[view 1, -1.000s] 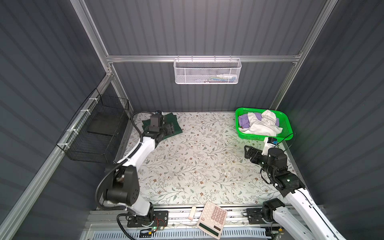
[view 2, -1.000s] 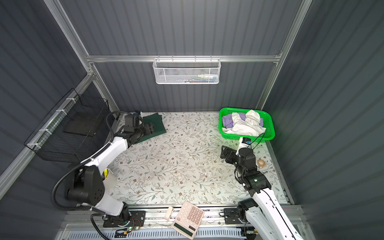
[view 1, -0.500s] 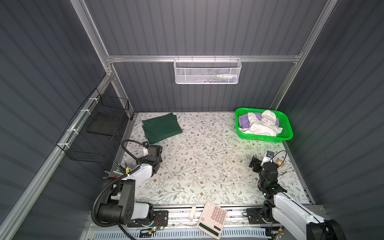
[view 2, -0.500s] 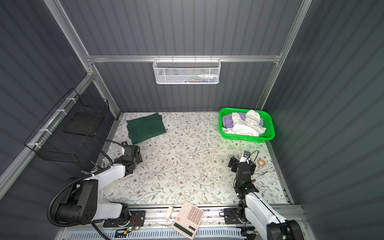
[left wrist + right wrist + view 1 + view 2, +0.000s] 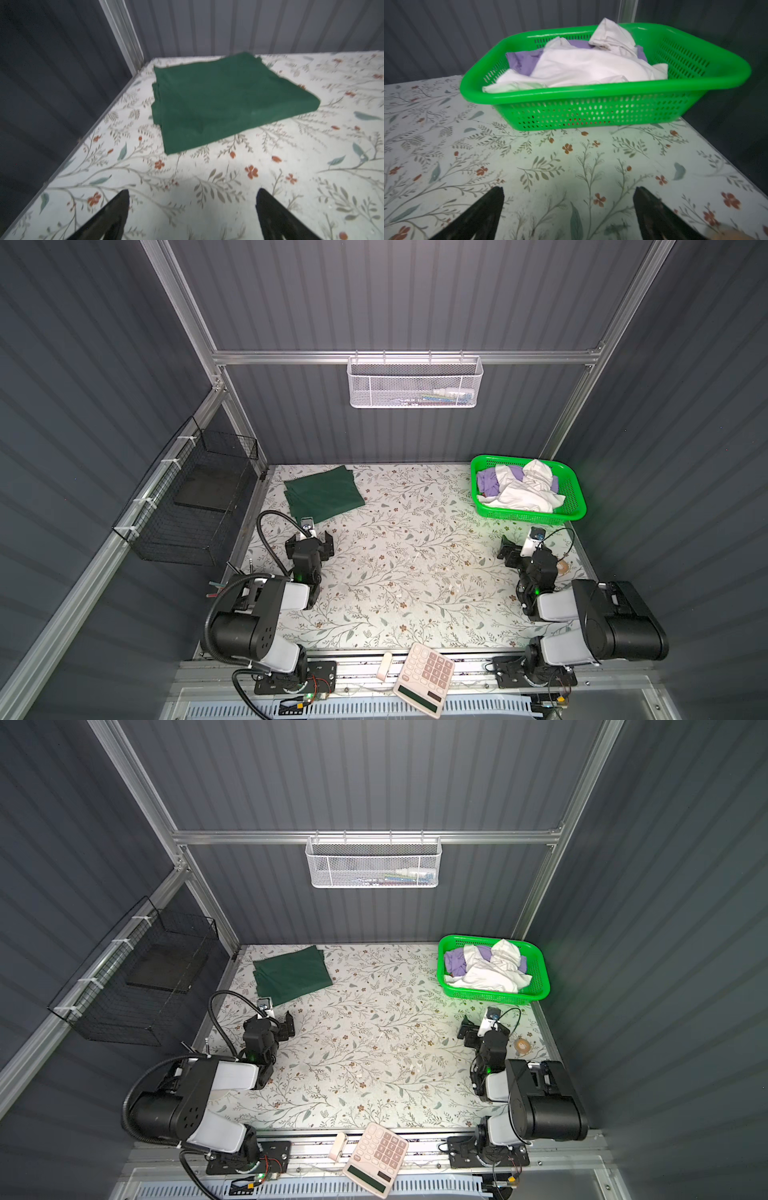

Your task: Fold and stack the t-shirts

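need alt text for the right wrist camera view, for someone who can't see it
A bright green mesh basket sits on a floral table, holding crumpled white t-shirts that partly cover a lavender t-shirt. In the foreground the right gripper is open and empty, short of the basket.

Two arms are seen: the left arm [image 5: 266, 614] and the right arm [image 5: 602, 622] are built from glossy black joint housings and pale grey shells. A ribbed black hose [image 5: 262, 526] is looped off the left, and a thin black wire [image 5: 563, 533] is curled at the right. Green lamps are lit near both wrists. Black tapered fingers [image 5: 116, 209] are shown on the left gripper [image 5: 192, 192] and the right gripper [image 5: 568, 190].
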{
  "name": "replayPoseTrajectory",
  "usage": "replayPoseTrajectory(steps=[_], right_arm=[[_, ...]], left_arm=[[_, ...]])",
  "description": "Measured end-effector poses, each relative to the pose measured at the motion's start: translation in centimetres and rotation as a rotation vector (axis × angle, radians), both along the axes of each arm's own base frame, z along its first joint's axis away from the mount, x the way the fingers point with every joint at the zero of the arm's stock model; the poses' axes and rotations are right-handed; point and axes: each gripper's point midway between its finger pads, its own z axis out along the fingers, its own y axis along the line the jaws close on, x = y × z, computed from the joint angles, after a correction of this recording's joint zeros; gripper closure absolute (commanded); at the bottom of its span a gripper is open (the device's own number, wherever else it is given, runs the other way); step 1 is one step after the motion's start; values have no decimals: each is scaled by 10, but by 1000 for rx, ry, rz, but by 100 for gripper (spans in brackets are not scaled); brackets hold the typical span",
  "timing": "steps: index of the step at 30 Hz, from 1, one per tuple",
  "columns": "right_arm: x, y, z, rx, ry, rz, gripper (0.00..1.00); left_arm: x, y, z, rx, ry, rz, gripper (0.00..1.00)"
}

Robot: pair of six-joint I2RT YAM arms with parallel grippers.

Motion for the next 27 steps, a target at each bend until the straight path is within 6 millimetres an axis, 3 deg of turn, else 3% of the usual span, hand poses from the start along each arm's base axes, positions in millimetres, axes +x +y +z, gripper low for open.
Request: replayPoseTrajectory(steps=[3, 4, 6, 9, 11, 23, 27], right_arm=[[22, 2, 18, 5, -18, 21, 1], [29, 1, 26, 6, -32, 18, 1], [35, -2, 36, 8, -60, 13, 1], [34, -4, 29, 14, -28, 8, 1], [33, -4, 25, 15, -15, 7, 1], [22, 12, 14, -13, -4, 50, 1], [18, -1, 20, 5, -41, -14, 1]], left_arm=[[-3, -4, -38, 48, 98, -23, 1], [-5, -2, -42, 51, 114, -18, 0], [5, -1, -36, 50, 106, -7, 0], [27, 9, -16, 23, 60, 30, 0], [32, 15, -9, 12, 42, 50, 0], [28, 17, -18, 5, 83, 54, 0], [29, 21, -23, -15, 107, 46, 0]])
